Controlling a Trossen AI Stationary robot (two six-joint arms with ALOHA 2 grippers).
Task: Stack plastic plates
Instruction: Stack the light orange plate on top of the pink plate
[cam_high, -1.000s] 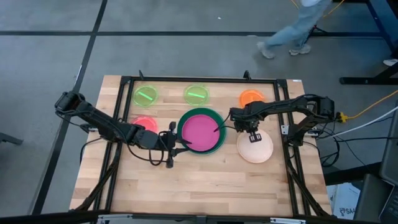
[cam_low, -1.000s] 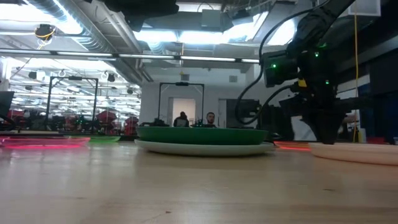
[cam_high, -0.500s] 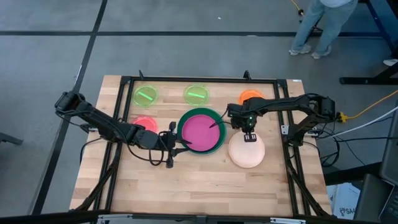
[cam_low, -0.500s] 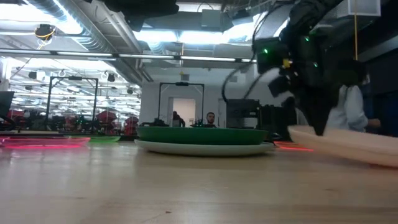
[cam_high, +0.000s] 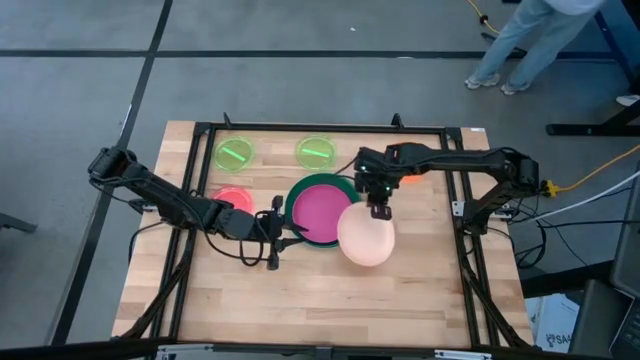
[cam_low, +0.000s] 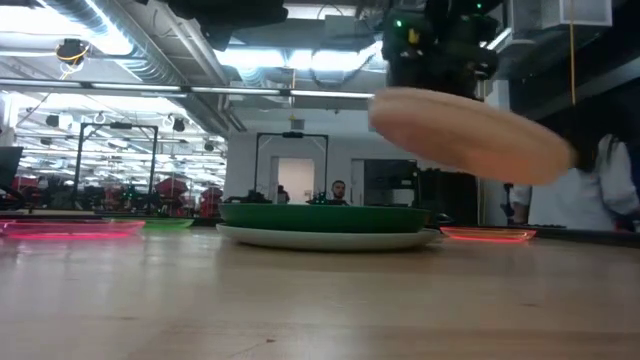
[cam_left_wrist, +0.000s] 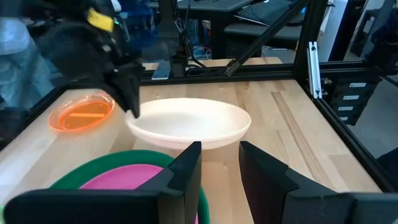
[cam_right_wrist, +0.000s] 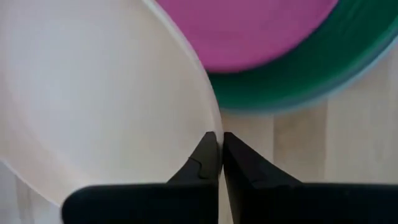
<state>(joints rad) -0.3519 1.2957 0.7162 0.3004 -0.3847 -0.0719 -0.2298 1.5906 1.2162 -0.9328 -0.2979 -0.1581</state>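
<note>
wooden boards make up the table, with a black frame around it. near the middle sits the big dark green plate, and the magenta plate lies inside it. in the low view the green one rests on a pale plate under it.

the right gripper pinches the rim of the peach plate — its fingers are closed tight on the edge. that plate is up in the air, tilted, and hangs over the near right edge of the green plate.

the left gripper is held high by the left side of the green plate, fingers apart with nothing in them.

two lime green plates sit at the far side. a pink-red plate is by the left arm, and an orange plate is at the far right.
</note>
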